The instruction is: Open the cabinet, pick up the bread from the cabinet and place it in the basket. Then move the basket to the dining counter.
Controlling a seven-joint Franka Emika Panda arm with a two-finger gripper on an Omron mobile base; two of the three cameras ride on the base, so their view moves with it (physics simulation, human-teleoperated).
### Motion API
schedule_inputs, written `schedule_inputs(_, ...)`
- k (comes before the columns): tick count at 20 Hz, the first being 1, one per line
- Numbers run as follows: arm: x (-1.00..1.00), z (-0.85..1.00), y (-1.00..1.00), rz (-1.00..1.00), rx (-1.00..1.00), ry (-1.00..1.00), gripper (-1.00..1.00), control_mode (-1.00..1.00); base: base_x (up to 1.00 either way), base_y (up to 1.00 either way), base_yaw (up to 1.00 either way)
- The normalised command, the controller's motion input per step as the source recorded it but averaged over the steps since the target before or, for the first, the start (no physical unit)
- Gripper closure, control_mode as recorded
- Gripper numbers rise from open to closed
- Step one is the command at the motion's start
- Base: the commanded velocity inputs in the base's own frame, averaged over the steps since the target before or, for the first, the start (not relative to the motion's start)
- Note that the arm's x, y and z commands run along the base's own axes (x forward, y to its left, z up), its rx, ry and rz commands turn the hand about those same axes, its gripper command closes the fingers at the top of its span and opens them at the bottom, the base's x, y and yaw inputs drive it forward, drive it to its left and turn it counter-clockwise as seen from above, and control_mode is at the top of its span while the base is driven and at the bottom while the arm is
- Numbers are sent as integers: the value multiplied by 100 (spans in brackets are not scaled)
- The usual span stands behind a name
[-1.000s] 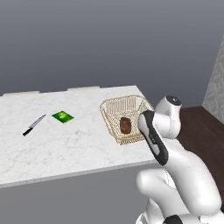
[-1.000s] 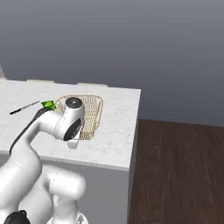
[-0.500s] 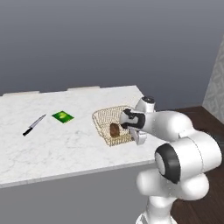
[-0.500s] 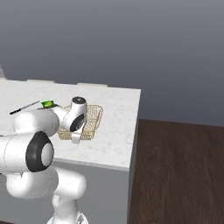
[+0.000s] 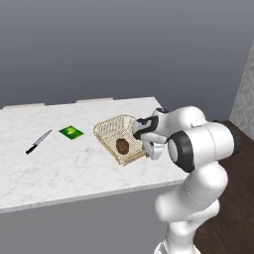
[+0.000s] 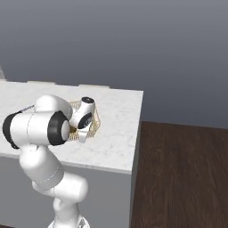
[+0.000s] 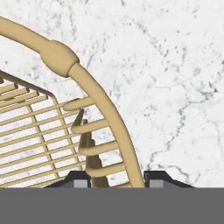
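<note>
Gold-tan wire basket (image 5: 118,137) sits on my marble counter (image 5: 64,168) near its right end, one corner pointing toward the arm. Brown bread (image 5: 122,146) lies inside, long axis running front to back. My gripper (image 7: 116,178) straddles the basket's rim, jaws slightly apart on either side of it. A knife (image 5: 38,141) and green packet (image 5: 71,132) lie well left.
</note>
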Motion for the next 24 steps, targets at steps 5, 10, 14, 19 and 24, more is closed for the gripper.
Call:
schedule_inputs(5, -31, -2, -2, 0, 0, -1, -100, -100, 0, 0, 0)
schedule_inputs(10, -19, 30, 0, 3, 0, -8, -100, -100, 0, 0, 0)
schedule_inputs(14, -3, 40, 0, 10, 0, -5, -100, -100, 0, 0, 0)
schedule_inputs(19, -57, 49, -7, 16, 0, -3, -100, -100, 0, 0, 0)
schedule_inputs(24, -100, 72, -8, 53, -6, -19, -100, -100, 0, 0, 0)
